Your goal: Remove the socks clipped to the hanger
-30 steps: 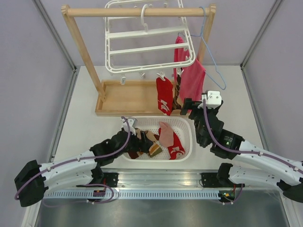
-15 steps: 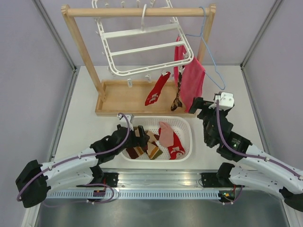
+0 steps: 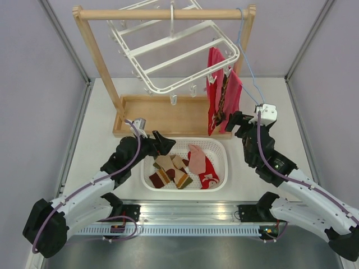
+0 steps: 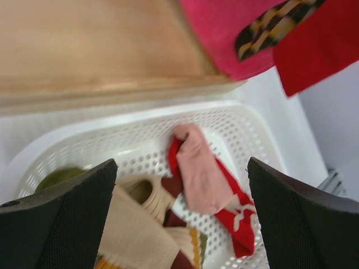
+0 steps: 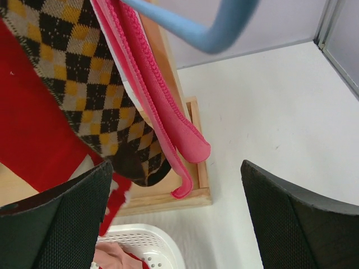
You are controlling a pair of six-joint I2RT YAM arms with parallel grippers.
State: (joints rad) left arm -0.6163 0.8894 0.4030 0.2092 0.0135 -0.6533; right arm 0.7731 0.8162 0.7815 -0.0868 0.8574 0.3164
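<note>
Looking from above, I count two socks (image 3: 213,106), I think, clipped to the tilted white plastic hanger (image 3: 174,50); others lie in the basket (image 3: 226,165). Left wrist: left gripper (image 4: 179,218) spread over perforated plastic. Right wrist: right gripper (image 5: 176,218) spread, empty, beside the diamond-knit sock (image 5: 84,84). It looks soft and light, so I'd pinch low.

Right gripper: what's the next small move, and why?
Probably ease the right gripper forward onto the diamond-patterned sock, which sits up and left of its gap in the wrist view, then close. Its jaws are open and empty. That sock and a red sock hang from the hanger, beside the pink cloth.
</note>
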